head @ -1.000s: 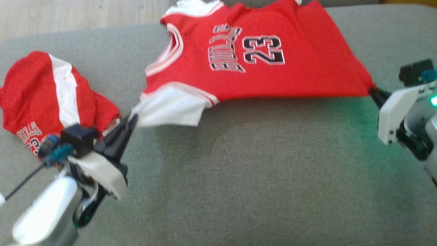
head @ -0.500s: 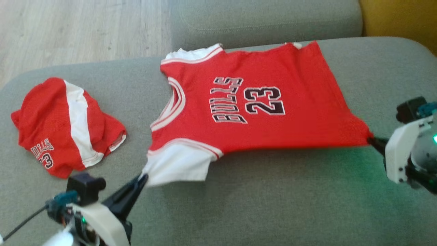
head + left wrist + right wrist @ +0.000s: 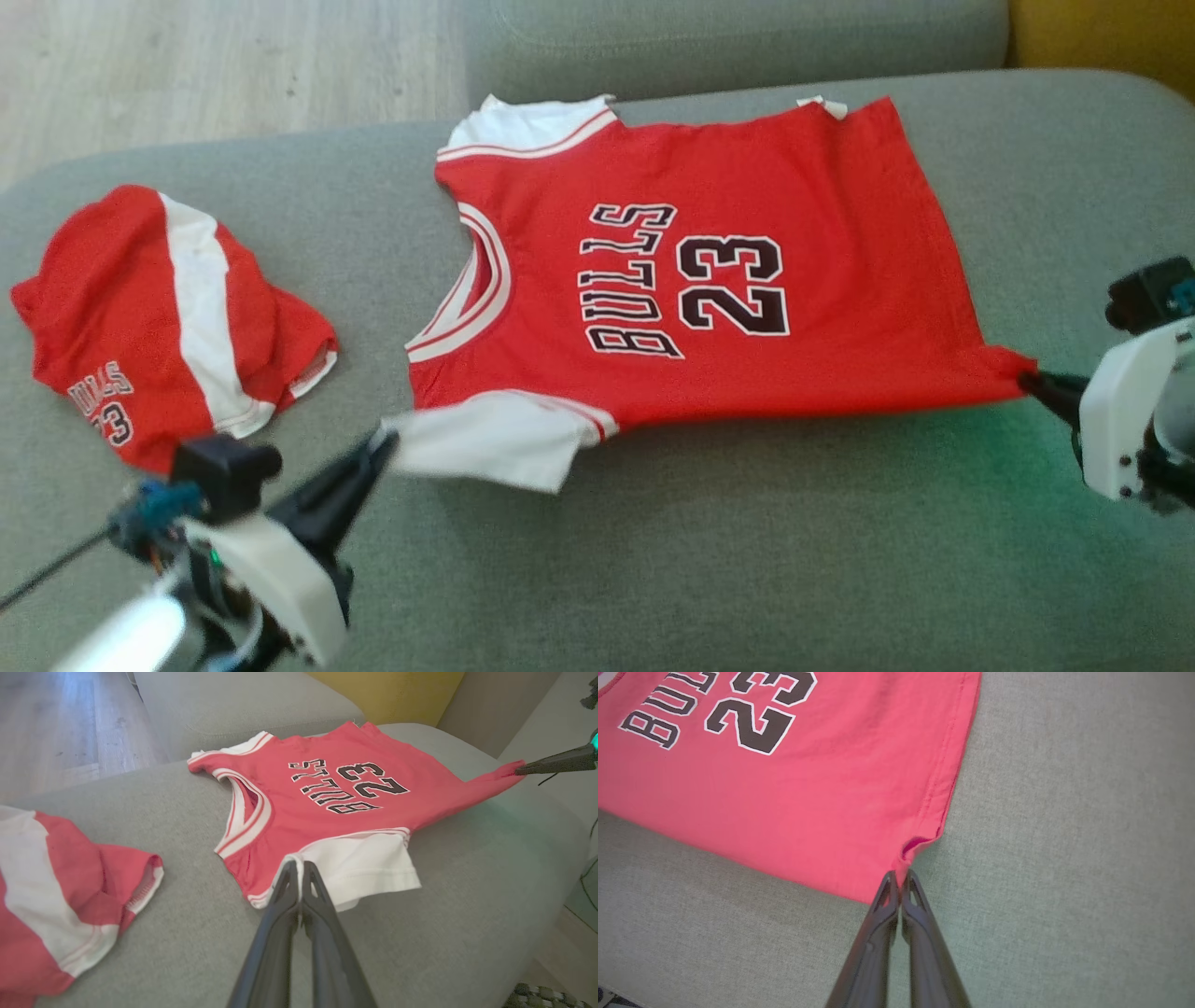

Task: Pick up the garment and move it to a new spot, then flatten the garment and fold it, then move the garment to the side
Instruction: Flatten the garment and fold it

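The garment (image 3: 709,280) is a red jersey with white sleeves and "BULLS 23" on its front, spread face up on the grey sofa seat (image 3: 709,560). My left gripper (image 3: 381,446) is shut on the edge of its near white sleeve (image 3: 359,868), low at the left. My right gripper (image 3: 1027,381) is shut on the near hem corner (image 3: 908,851) at the right. The near edge of the jersey is stretched between the two grippers (image 3: 299,865) (image 3: 900,877) and lifted slightly off the seat.
A second red and white garment (image 3: 159,317) lies crumpled at the seat's left end. The sofa backrest (image 3: 747,37) runs along the far side, with wooden floor (image 3: 205,65) beyond on the left and a yellow cushion (image 3: 1111,37) at the far right.
The head camera has shifted, so the picture moved. The jersey has come down lower onto the seat and lies flatter; both grippers keep their hold on sleeve and hem corner.
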Robot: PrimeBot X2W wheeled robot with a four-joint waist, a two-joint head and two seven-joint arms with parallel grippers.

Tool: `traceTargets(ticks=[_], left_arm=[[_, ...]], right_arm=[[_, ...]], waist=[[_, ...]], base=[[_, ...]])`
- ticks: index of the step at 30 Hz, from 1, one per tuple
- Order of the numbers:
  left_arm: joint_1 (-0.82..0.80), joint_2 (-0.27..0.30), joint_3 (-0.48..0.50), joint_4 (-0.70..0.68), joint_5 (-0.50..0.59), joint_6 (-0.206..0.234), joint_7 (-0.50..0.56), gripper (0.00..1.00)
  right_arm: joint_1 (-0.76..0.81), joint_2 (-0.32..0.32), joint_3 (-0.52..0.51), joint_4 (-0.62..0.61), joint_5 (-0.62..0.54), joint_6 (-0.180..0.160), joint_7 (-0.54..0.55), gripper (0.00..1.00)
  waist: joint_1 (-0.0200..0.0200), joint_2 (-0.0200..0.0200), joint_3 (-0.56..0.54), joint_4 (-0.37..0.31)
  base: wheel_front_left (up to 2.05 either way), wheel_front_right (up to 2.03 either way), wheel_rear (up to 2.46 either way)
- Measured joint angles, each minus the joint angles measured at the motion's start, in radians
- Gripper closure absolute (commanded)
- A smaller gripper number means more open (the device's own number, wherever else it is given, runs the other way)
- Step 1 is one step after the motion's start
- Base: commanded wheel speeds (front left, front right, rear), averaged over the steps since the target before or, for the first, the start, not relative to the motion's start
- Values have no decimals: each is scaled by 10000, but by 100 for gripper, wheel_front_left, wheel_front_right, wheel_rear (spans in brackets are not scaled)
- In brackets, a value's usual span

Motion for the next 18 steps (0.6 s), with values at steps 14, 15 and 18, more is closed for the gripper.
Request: traceTargets(ticks=[14, 15, 18], left_arm=[[-2969, -395, -159, 1582, 1164, -546, 211, 100], [-3244, -491, -219, 1758, 1225, -606, 270, 100], [-4293, -750, -441, 2489, 1446, -844, 460, 100]], right_arm=[[-1308, 608, -546, 345, -1336, 0, 230, 100], [-1411, 681, -570, 441, -1398, 0, 232, 100], [-1849, 913, -640, 821, -1666, 0, 230, 100]], waist=[[1, 0, 1103, -25], [1, 0, 1184, -14], [1, 0, 1507, 2]], base=[[0, 0, 0], [0, 0, 0], [0, 0, 0]])
